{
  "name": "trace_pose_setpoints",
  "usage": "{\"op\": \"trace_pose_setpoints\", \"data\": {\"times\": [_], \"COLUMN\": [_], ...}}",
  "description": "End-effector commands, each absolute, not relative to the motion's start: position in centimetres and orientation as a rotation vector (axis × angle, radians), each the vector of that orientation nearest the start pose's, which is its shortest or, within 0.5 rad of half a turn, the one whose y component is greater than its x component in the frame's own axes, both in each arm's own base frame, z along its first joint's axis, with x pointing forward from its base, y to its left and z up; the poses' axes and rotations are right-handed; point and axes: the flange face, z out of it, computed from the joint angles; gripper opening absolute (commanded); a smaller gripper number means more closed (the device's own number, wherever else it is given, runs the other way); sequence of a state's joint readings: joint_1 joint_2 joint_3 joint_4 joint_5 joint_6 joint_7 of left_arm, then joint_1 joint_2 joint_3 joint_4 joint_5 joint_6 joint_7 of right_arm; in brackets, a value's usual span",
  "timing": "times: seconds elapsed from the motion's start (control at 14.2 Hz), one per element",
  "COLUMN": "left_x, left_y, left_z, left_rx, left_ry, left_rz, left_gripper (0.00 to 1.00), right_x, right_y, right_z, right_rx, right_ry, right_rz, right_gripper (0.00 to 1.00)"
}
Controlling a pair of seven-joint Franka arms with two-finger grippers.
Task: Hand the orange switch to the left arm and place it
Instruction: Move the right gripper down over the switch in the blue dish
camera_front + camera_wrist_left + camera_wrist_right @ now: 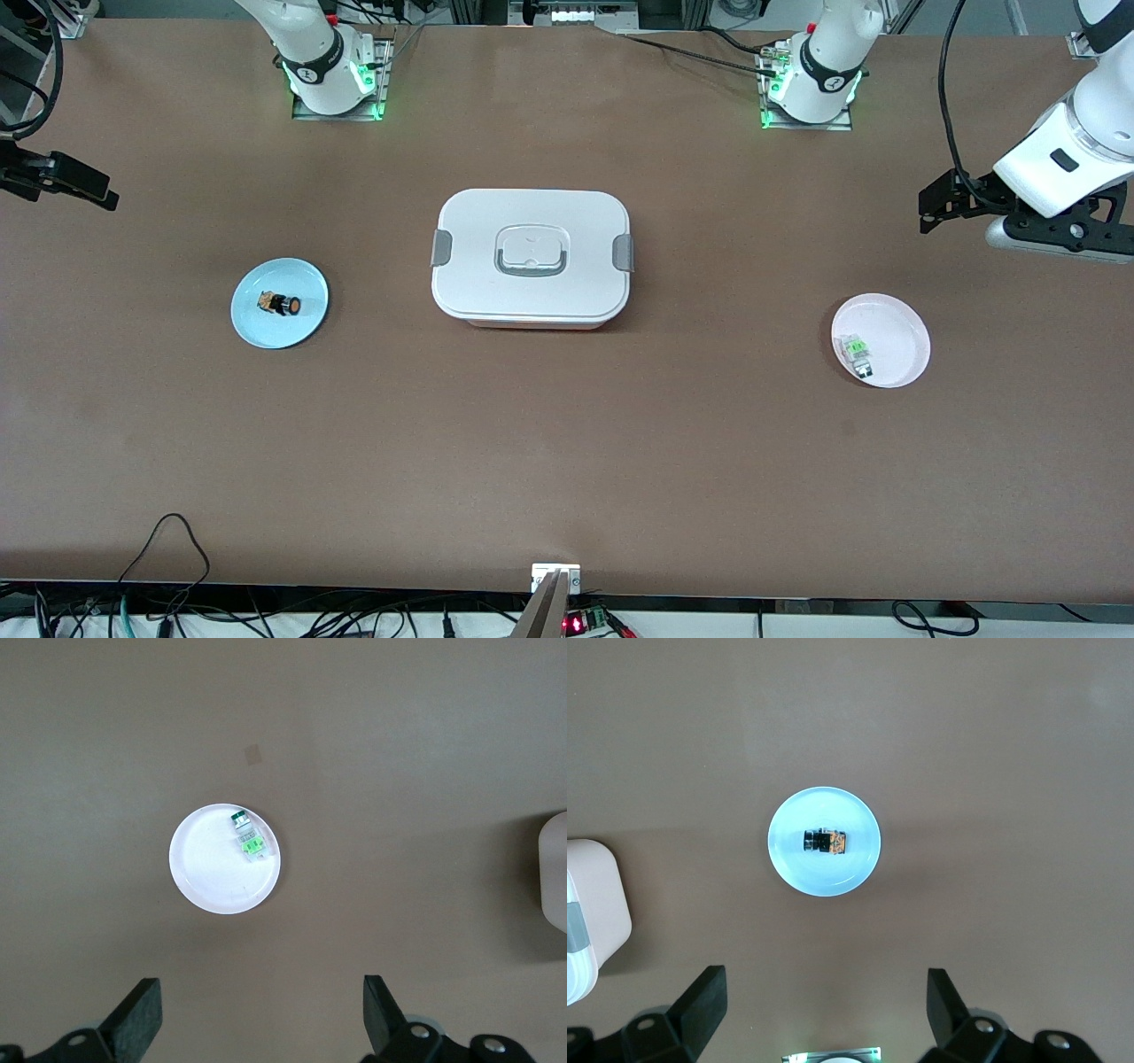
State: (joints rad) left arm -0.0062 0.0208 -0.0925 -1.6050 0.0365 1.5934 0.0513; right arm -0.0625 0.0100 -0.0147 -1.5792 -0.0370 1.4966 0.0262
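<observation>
Both jaws wide, empty — right gripper (pixel 824 1010) high over orange switch (pixel 280 304) on blue plate (pixel 306 323), left gripper (pixel 261 1014) over pink plate (pixel 908 332); box (pixel 532 257) lies between — start pose.

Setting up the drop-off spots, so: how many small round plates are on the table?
2. The blue plate holding the orange switch sits toward the right arm's end; the pink plate with the green-topped part sits toward the left arm's end. The box lies between them.
</observation>
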Motion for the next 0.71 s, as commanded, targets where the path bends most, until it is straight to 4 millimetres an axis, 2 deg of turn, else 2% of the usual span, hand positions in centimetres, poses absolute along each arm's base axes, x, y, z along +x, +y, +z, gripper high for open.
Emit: {"op": "trace_pose_setpoints", "data": {"times": [0.0, 0.42, 0.63], "left_x": [56.15, 56.16, 56.13], "left_y": [-5.03, -4.68, -4.68], "left_z": [60.47, 60.45, 60.43], "left_rx": [-3.111, -3.112, -3.112], "left_ry": [0.237, 0.228, 0.228], "left_rz": [0.052, 0.054, 0.059], "left_gripper": [1.00, 1.00, 1.00], "right_x": [54.05, 54.10, 54.44], "right_y": [-4.29, -4.44, -4.38], "right_z": [61.28, 61.48, 60.75], "right_rx": [-3.158, -3.157, -3.156], "right_ry": [0.147, 0.152, 0.146], "right_rz": [0.149, 0.142, 0.163], "right_gripper": [1.00, 1.00, 1.00]}}
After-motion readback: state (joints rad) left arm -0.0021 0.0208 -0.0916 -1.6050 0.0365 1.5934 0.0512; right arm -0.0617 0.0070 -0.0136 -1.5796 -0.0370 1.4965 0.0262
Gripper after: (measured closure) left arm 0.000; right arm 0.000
